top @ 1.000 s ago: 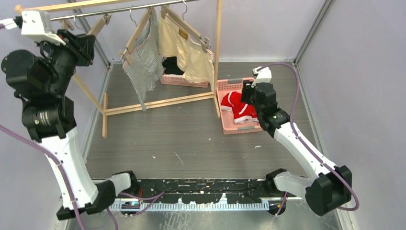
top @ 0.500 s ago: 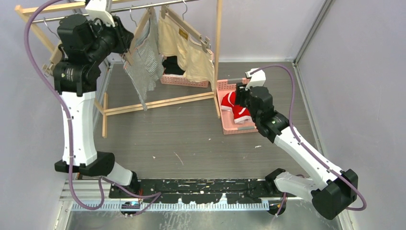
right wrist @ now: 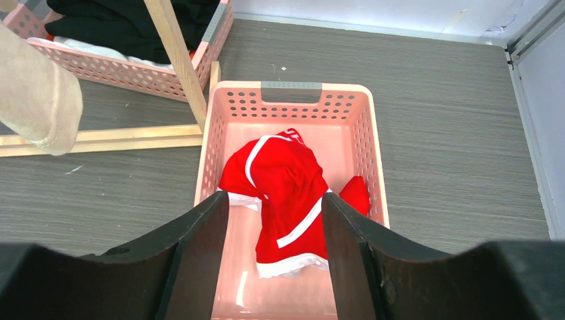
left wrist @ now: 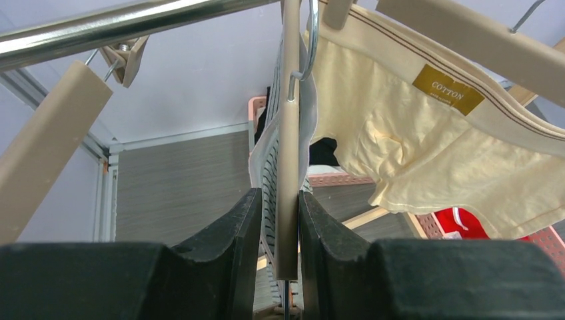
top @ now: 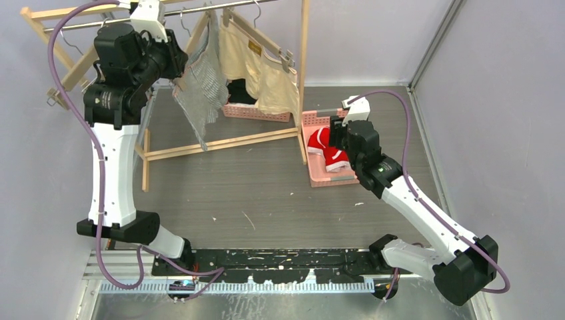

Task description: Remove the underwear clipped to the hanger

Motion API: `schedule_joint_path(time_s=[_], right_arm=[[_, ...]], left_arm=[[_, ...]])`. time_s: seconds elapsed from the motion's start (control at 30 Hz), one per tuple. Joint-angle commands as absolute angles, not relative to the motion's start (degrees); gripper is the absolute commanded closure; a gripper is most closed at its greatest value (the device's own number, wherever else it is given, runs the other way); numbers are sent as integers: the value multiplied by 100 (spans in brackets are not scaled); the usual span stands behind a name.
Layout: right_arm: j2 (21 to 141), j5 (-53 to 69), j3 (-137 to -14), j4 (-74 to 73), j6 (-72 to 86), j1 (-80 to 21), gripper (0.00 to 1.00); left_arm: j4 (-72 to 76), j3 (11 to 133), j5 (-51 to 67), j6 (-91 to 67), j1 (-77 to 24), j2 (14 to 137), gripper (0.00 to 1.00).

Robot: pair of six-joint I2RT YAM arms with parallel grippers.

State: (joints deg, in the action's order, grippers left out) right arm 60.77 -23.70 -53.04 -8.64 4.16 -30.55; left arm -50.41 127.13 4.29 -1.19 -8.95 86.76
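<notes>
Three underwear pieces: red (right wrist: 283, 193), striped (top: 203, 90), cream (left wrist: 426, 153). Two pink baskets (right wrist: 293, 97). Two arms.

The setting is a robotics laboratory test cell, not a home. Plain pale lavender partition walls (top: 493, 100) with metal corner profiles enclose a grey wood-grain work table (top: 266, 193). Two white-and-black jointed robot arms (top: 110, 167) are bolted to a black mounting rail (top: 266, 257) at the near edge, trailing purple cables (top: 66, 47). Laundry props are staged inside: a small light-wood clothes rack with a chrome bar (left wrist: 120, 23) and perforated pink plastic baskets (right wrist: 293, 93).
</notes>
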Motion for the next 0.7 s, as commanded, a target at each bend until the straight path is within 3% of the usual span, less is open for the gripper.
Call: schedule_joint_path(time_s=[0.0,0.37,0.43,0.57,0.67], right_arm=[[6065,-2473,-5475,-618,333,-3104,41],[5976,-2494,-5411,-623,292,-3133,41],[5947,-2506,-5389,-612,278,-3129,41],[5915,-2503,-5349,-573,261,-3133,41],[5917,-2481,-5321,-574,261,-3129,42]], left_arm=[[-4752,12599,365,-31,-915,8447,73],[-4398,12227,324,-74,-914,8504,74],[-4391,12225,296,-100,-912,8551,79],[-4346,12247,204,-217,-914,8645,99],[-4081,12077,177,-268,-913,8577,100]])
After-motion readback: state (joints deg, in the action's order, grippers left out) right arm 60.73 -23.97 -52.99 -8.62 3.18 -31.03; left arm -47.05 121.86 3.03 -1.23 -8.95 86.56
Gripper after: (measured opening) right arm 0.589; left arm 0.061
